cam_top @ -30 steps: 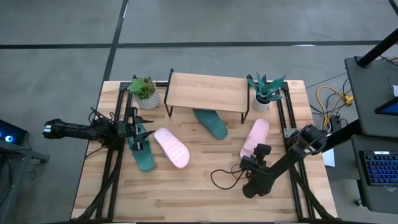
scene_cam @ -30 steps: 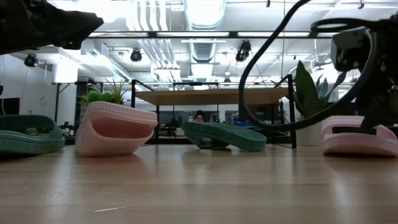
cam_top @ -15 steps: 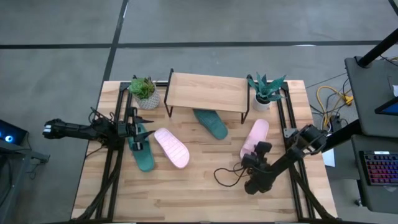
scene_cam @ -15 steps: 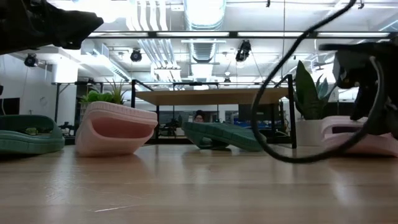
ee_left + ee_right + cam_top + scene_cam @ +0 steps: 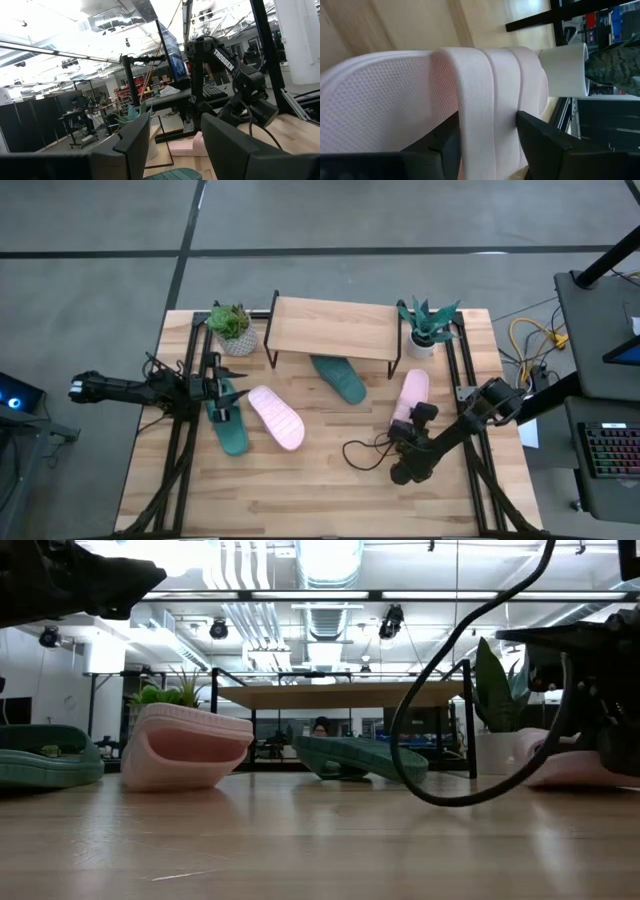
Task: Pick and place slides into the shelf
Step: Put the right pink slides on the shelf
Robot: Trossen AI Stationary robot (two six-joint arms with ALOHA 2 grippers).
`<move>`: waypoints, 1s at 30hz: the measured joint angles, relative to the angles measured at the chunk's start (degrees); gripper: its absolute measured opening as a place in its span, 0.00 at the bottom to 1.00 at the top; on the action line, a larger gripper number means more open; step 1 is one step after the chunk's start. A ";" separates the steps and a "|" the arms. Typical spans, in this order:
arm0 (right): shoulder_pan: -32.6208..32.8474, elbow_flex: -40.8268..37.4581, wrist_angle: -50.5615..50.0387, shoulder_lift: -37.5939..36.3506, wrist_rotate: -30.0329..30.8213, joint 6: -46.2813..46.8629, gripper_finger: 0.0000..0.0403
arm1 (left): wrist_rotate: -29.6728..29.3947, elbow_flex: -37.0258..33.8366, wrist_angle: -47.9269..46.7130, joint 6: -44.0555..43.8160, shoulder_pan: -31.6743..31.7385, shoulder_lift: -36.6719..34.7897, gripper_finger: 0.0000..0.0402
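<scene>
Four slides lie on the table, two of them sole-up. A dark green slide lies at the left, with my open left gripper hovering over its far end. A pink slide lies beside it. Another green slide has its far end under the shelf. My right gripper is open over the right pink slide. Its fingers stand on either side of the ribbed strap. My right gripper comes at the right pink slide from above and the near side, its fingers across the strap, one at each edge. The strap fills the gap between them, and I cannot tell whether they touch it. The slide's sole rests on the table.
Two potted plants flank the shelf at the far edge. A black cable loop trails on the table near my right arm. Black frame rails run along both table sides. Bare wood shows along the near edge.
My right gripper has moved toward the far edge and come down over the right pink slide's strap, dragging its cable loop along. That slide now lies a little straighter, pointing toward the far edge. The left arm has kept still.
</scene>
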 joint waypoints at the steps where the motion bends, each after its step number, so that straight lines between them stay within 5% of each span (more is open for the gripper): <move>1: -0.06 0.04 0.00 0.00 -0.02 0.01 0.40 | -0.01 0.00 0.07 0.00 0.01 0.00 0.41; 11: -0.18 0.29 -0.58 0.00 0.05 -0.69 0.05 | -0.01 0.00 0.09 0.00 0.00 -0.02 0.41; 30: -0.14 19.09 -15.57 -4.38 1.75 -4.16 0.03 | 0.00 0.00 0.30 0.00 0.00 -0.10 0.41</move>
